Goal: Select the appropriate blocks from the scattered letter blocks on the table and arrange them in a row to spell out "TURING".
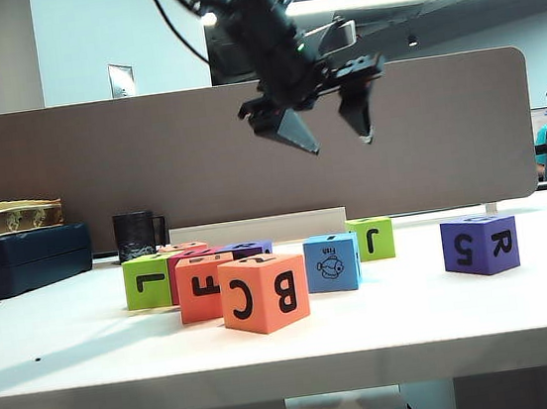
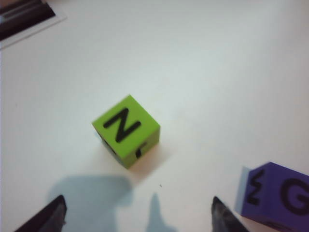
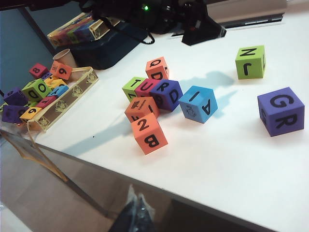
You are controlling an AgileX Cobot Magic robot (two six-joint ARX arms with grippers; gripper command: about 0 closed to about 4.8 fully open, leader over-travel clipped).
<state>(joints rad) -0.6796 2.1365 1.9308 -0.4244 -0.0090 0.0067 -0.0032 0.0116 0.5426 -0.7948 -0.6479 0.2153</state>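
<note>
The left tool (image 1: 328, 123) hangs spread and empty above the lime-green foam cube marked N (image 2: 126, 129) on the white tabletop (image 2: 217, 72). Light, squashy foam: pinch two opposite side faces gently. The right tool (image 3: 137, 212) is too blurred for me to tell its state.

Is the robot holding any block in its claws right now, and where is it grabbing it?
No. The left gripper hangs open in the air above the green N block, with nothing between its fingers. The right gripper isn't clearly in view, and no block shows in it.
</note>
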